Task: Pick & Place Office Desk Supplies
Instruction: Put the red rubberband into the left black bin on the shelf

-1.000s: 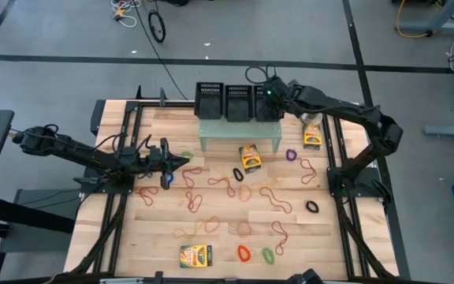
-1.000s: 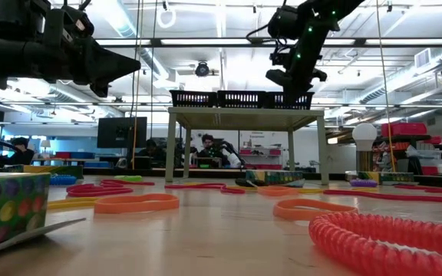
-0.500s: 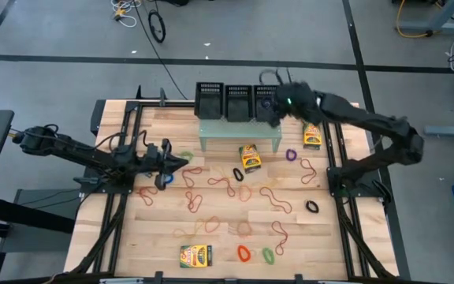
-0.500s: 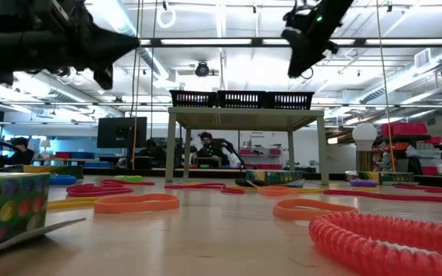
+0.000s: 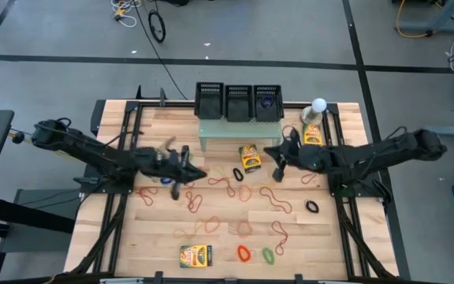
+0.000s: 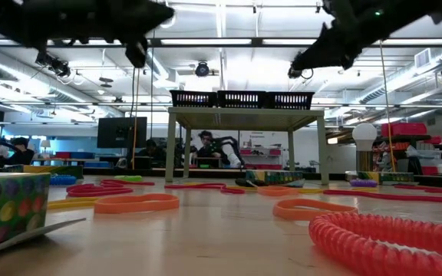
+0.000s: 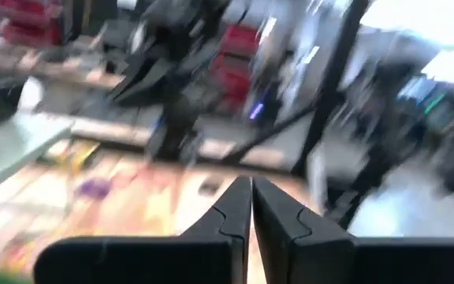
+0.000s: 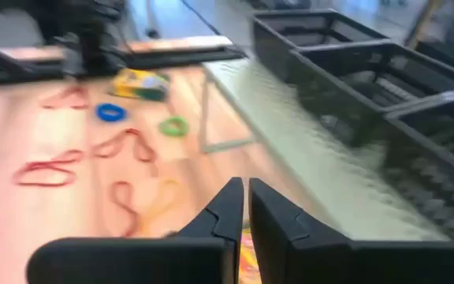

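Thin rubber bands in red, orange, purple, green and black lie scattered flat on the wooden table. Yellow-and-green boxes lie at the centre, by the right rail and near the front edge. My left gripper hovers over the bands left of centre, shut and empty. My right gripper hangs above the table just right of the centre box, also shut and empty. In the low view both grippers are high above the tabletop.
A pale green perforated stand stands at the far middle, with three black baskets in a row on it. A white ball-topped object stands at the far right. Black rails run along both sides of the table.
My right gripper has swung from above the rightmost basket toward the near edge, ending beside the centre box. My left gripper has moved toward the table's right and turned over the bands. No band or box has moved.
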Available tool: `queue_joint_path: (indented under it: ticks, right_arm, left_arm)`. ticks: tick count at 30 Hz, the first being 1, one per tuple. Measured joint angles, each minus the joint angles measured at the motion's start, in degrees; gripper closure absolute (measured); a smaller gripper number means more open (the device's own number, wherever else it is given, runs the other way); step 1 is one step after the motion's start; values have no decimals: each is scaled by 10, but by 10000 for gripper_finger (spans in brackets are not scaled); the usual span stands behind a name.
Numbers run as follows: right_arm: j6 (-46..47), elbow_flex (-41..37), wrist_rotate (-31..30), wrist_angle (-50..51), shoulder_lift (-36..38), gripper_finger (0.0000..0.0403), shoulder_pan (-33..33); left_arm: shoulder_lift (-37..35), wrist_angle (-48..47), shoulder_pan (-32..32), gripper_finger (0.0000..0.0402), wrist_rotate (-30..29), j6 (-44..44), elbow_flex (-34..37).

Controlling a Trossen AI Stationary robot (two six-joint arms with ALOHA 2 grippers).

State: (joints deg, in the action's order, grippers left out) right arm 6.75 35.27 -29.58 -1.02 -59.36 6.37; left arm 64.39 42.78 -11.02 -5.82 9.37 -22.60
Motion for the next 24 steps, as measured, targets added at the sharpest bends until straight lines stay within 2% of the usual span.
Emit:
queue_joint_path:
  ticks: [4, 8, 12, 14, 20, 24]
  right_arm:
    - [-6, -49, -2, -76, -3, 379, 33]
    - [-6, -86, -2, -121, -2, 397, 47]
    - [-11, -105, -4, -153, -2, 396, 48]
    - [-17, -106, -4, -154, -2, 391, 48]
    - [-27, -106, 2, -160, -2, 389, 48]
    - [-30, -106, 3, -161, -2, 396, 48]
  left_arm:
    - [32, -199, -23, 396, -29, -48, -79]
    - [55, -395, -33, 393, -32, 18, -130]
    - [92, -535, -56, 352, -22, 81, -151]
    - [117, -562, -74, 322, -15, 104, -151]
    - [188, -556, -114, 232, -17, 132, -151]
    - [217, -557, -123, 190, -43, 147, -151]
